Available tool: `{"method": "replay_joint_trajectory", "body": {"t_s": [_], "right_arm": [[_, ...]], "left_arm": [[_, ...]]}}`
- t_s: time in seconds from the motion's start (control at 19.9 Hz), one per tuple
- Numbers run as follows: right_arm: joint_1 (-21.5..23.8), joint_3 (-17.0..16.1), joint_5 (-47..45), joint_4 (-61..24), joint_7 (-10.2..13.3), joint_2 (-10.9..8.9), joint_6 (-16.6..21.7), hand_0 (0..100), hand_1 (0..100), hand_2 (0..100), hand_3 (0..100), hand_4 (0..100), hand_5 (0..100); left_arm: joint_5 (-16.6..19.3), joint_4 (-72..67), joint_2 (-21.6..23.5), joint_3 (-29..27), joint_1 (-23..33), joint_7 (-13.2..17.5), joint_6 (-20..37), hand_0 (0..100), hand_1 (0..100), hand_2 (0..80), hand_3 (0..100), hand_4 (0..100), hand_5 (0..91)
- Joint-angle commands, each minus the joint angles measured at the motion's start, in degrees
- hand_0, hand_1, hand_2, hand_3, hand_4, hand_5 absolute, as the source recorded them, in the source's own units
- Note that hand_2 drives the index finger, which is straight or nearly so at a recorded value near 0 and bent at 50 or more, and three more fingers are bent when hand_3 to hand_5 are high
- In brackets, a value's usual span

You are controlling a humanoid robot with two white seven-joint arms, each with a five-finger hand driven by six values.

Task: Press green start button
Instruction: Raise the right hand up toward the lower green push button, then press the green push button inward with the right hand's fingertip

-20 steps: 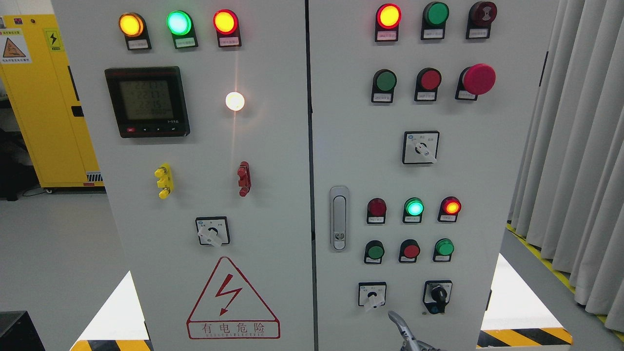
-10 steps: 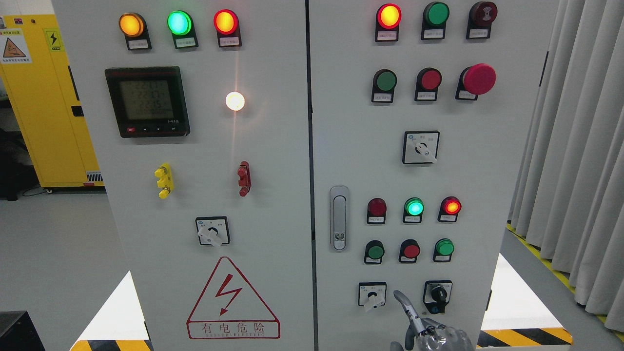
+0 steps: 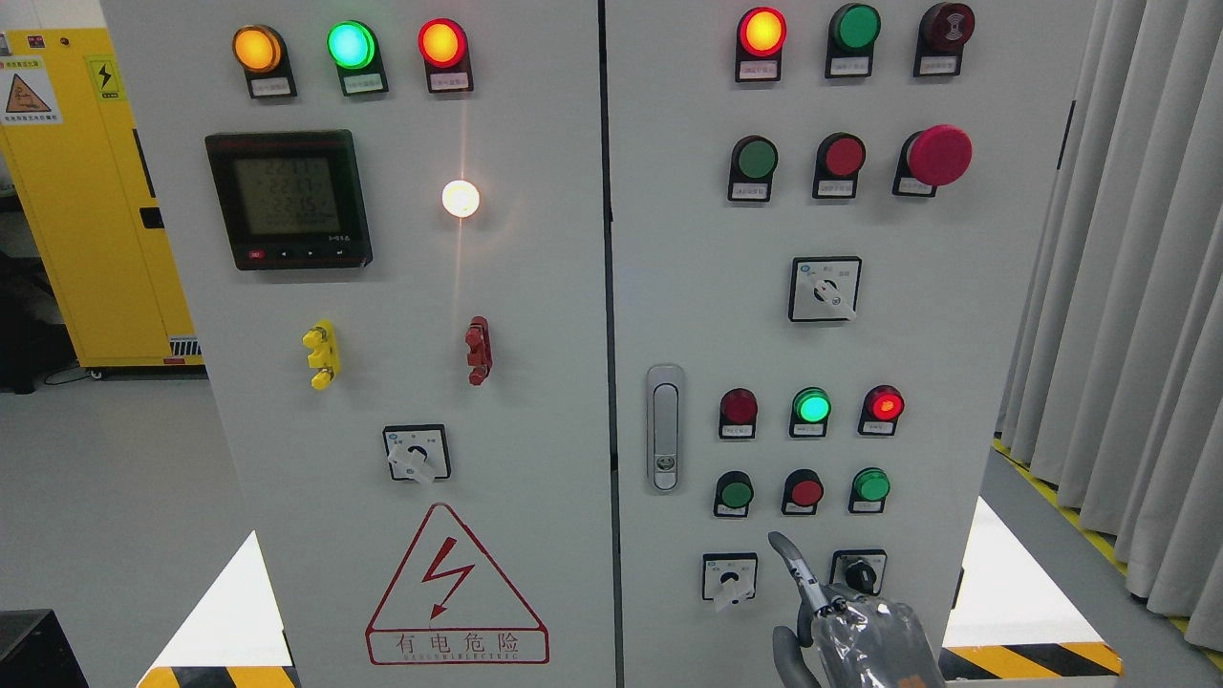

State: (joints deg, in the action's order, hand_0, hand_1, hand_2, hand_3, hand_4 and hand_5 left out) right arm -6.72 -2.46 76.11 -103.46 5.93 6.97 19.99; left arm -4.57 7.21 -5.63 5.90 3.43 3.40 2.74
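Note:
The grey control cabinet (image 3: 669,287) fills the view. Its right door carries green push buttons: one in the upper row (image 3: 757,158) and two in the lower row, at left (image 3: 736,493) and at right (image 3: 870,484), with a red button (image 3: 805,492) between them. My right hand (image 3: 850,631) rises from the bottom edge, its index finger (image 3: 785,552) stretched out and pointing up-left, the other fingers curled and holding nothing. The fingertip is just below the lower button row, between two rotary switches, touching no button. My left arm is out of view.
A white rotary switch (image 3: 730,577) and a black key switch (image 3: 858,575) flank the finger. A red mushroom stop button (image 3: 938,155), lit lamps (image 3: 812,407), a door handle (image 3: 664,427), a meter (image 3: 289,199), grey curtains (image 3: 1127,287) at right and a yellow cabinet (image 3: 86,191) at left.
My right hand has risen from the bottom edge toward the lower button row; first only the index fingertip showed, now the knuckles and the back of the hand show too.

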Motion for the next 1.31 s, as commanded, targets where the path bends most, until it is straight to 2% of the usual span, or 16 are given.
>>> {"method": "replay_joint_trajectory", "body": {"t_s": [0.0,0.6,1.26], "right_arm": [[-1.6,-0.2,1.3,0.4,-0.7,-0.12,0.0,74,91,0,81,84,89],[-3.7,1.4,2.9,2.6,-0.8,-0.12,0.0,77,91,0,80,84,90],[-5.0,1.4,2.6,4.7,-0.9,0.06,-1.4,78,91,0,80,85,90]], "left_arm": [[0.1,0.0,0.0,0.0,0.0,0.0,0.0,12,56,0.0,0,0,0.0],[0.0,0.0,0.0,0.0,0.0,0.0,0.0,12,56,0.0,0,0,0.0],[0.0,0.0,0.0,0.0,0.0,0.0,0.0,12,56,0.0,0,0,0.0]]}}
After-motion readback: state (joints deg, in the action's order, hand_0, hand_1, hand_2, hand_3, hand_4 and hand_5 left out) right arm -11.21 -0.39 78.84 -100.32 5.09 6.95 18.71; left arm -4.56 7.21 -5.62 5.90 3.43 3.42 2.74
